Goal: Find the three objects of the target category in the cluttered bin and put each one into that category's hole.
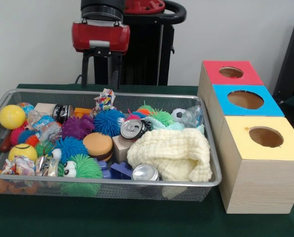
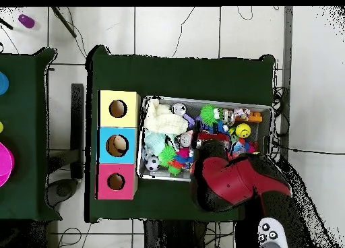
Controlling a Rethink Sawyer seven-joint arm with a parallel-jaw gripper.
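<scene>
The wire mesh bin is full of mixed toys and also shows in the overhead view. I can make out no plush animal in it; any are hidden under the clutter. My gripper hangs over the middle of the bin. Its two black fingers are apart and hold nothing. In the overhead view my arm and gripper cover part of the bin. The red-surround hole is on the far end of the wooden box, to the right of the bin. It also shows in the overhead view.
The blue-surround hole and the yellow-surround hole are nearer on the same box. A cream knitted cloth, soda cans, spiky rubber balls, a yellow ball and a toy burger fill the bin.
</scene>
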